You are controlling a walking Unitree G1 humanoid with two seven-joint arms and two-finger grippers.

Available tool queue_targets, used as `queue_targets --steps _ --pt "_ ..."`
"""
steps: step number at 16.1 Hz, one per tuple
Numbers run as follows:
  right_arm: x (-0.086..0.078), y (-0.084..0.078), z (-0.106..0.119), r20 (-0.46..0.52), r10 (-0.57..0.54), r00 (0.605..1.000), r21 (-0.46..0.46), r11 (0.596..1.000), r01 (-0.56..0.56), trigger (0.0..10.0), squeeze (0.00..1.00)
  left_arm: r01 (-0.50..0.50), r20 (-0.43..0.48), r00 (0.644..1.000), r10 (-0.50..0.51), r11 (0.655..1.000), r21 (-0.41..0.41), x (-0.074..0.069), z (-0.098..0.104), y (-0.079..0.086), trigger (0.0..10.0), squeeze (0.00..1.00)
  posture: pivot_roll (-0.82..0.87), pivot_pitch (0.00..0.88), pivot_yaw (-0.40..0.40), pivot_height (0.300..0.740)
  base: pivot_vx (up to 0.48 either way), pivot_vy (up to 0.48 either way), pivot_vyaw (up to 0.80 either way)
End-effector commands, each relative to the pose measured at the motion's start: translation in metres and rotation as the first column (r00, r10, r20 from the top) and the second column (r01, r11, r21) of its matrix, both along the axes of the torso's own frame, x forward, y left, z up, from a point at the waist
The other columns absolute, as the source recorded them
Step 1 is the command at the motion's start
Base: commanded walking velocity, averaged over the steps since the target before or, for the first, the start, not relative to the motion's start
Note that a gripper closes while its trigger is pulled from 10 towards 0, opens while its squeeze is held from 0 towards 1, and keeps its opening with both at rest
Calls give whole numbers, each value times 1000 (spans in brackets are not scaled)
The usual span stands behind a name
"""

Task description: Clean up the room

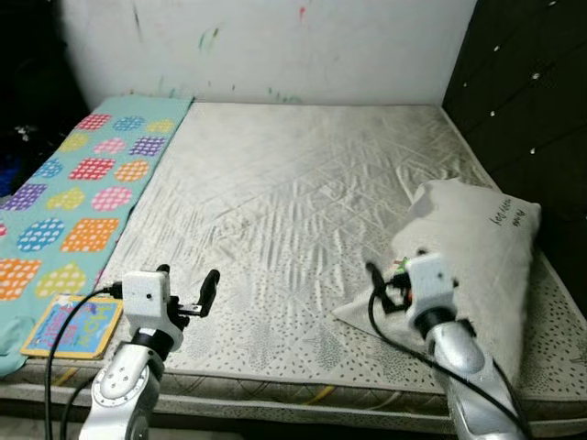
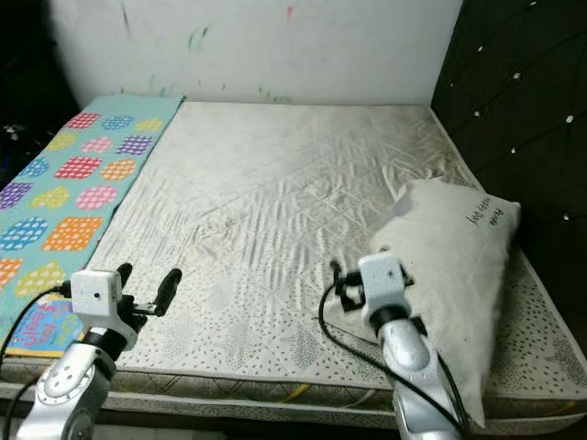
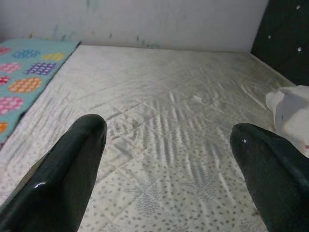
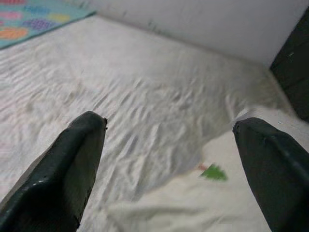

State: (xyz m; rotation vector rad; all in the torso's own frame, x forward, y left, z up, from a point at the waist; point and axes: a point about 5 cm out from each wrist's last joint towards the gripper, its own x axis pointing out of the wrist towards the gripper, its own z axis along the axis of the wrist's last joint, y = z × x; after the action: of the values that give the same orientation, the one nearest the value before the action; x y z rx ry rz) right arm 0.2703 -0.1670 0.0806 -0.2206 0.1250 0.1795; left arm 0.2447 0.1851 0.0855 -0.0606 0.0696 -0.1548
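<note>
Both arms reached low over the bed (image 1: 303, 192); left pincer (image 1: 188, 291) and right pincer (image 4: 169, 159) gaped, the pillow (image 1: 477, 247) below the right one.

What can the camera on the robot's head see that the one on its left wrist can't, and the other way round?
The left eye view alone takes in both silver arms, the flat colourful picture book at the mattress's near left corner, and the whole white pillow with black handwriting.

The left wrist view alone gives a close look between the open left gripper and its two black fingers.

Both share the quilted cream mattress, the turquoise blanket with coloured patches, the white wall and the dark padded headboard.
</note>
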Motion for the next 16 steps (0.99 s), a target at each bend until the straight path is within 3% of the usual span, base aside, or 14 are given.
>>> queue_targets --steps 1,3,5,7,8,10,13,16 --pt "-3 -1 -3 -31 16 999 -5 1000 -16 10000 0 10 -3 1000 -10 1000 22 3 2 0 10000 0 -148 0 3 740 0 0 0" --pt "-6 -6 -9 -57 6 998 -14 1000 -7 10000 0 13 -6 1000 -12 999 53 5 5 -3 10000 0 -142 0 -12 740 0 0 0" --pt "-4 -10 -13 -87 -14 996 -15 1000 12 10000 0 73 31 997 -77 992 99 7 16 -12 10000 0 -132 0 -22 740 0 0 0" --pt "-3 -9 -14 -88 -17 996 3 1000 17 10000 0 53 71 995 -62 991 125 11 21 -13 10000 0 -129 0 -12 740 0 0 0" --pt "0 -7 -6 -33 -32 999 27 999 33 10000 0 -4 93 996 -7 993 116 14 21 -11 10000 0 -139 0 9 740 0 0 0" --pt "8 -4 6 33 -102 994 109 989 98 10000 0 -82 14 997 82 996 38 5 3 -9 10000 0 -142 0 13 740 0 0 0" --pt "6 -3 -8 -5 -141 990 102 985 140 10000 0 -185 -35 982 184 982 -26 5 -5 4 10000 0 -114 0 1 740 0 0 0" --pt "8 -4 -10 -33 -157 987 131 978 160 10000 0 -145 -41 989 144 989 -31 6 -7 0 10000 0 -125 0 10 740 0 0 0"
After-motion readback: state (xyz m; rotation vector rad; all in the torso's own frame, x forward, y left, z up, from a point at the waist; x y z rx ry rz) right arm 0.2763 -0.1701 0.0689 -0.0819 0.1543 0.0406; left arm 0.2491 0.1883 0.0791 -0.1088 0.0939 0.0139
